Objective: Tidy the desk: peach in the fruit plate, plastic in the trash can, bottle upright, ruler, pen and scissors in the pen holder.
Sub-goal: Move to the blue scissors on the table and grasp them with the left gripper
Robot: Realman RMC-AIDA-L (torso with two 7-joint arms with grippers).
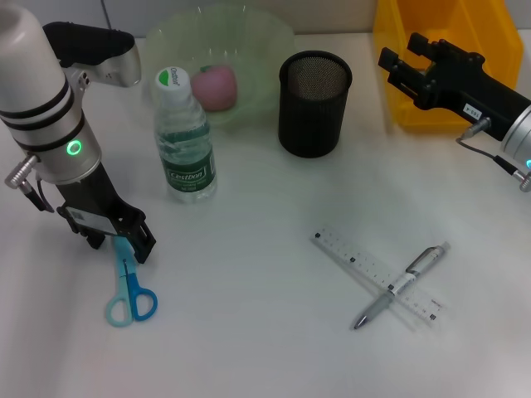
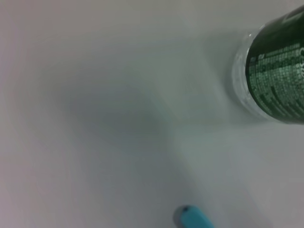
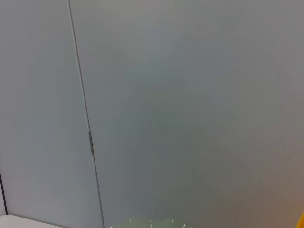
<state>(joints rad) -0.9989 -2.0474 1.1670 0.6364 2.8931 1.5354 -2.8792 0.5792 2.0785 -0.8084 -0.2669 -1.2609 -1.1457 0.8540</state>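
Scissors under my left gripper, low on the desk.

My left fingers straddle the blade end of the blue scissors, widely parted around it; they do not pinch it. The handles lie toward me. The bottle stands upright just beyond my left arm, and the peach sits in the green fruit plate behind it. The black mesh pen holder stands beside the plate. The pen lies crossed over the clear ruler, well to the right. My right gripper is held level, spread and empty, in front of the yellow trash can.
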